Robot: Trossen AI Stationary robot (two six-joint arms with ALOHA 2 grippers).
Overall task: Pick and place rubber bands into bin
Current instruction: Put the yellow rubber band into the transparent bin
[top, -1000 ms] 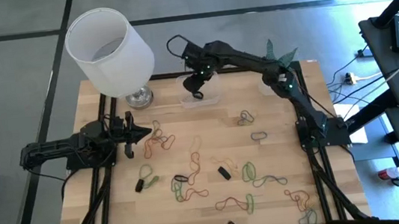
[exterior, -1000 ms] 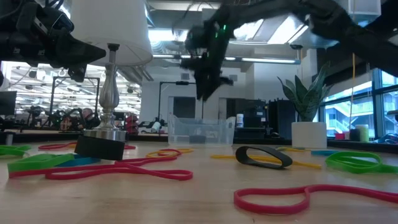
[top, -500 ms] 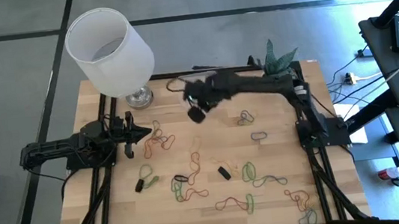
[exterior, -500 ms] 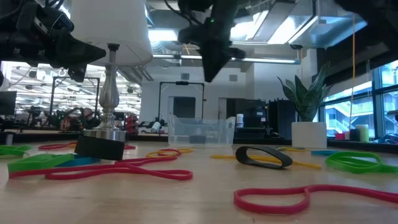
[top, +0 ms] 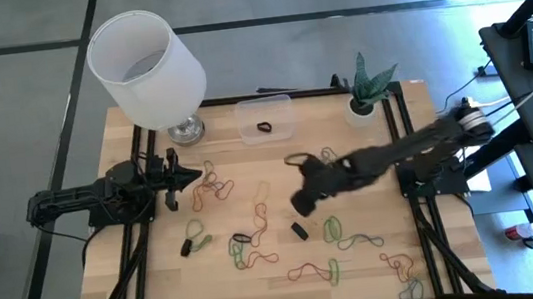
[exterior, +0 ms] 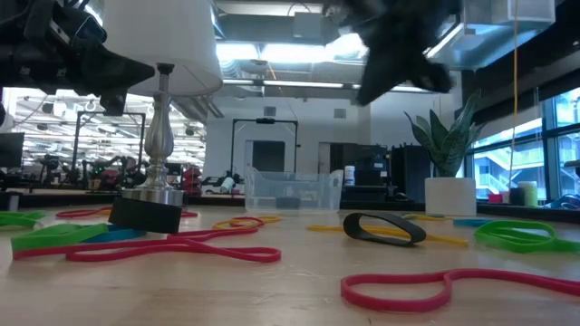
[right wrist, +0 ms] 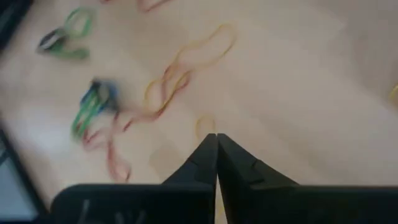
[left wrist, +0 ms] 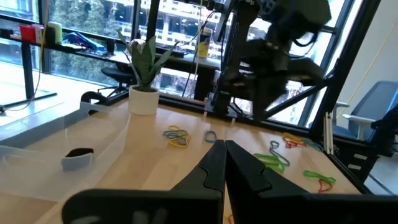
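High view: right claw (top: 303,204) hangs over mid-tabletop (top: 161,282), fingers pressed together with nothing between them, as its own wrist view confirms. Judged reason for the position: it is out over the scattered rubber bands (top: 248,247) to line up on the next one. Nearest candidates are a black band (top: 299,230) just beside the claw on the side away from the bin, and a yellow-orange band (right wrist: 186,65) lying ahead of the fingertips in the right wrist view. Bin (top: 264,120) sits at the far edge between lamp (top: 147,68) and plant pot (top: 361,111), well apart from the claw, with one dark band (top: 264,128) already inside. Left claw (top: 189,176) waits at the left side, fingers closed, empty.
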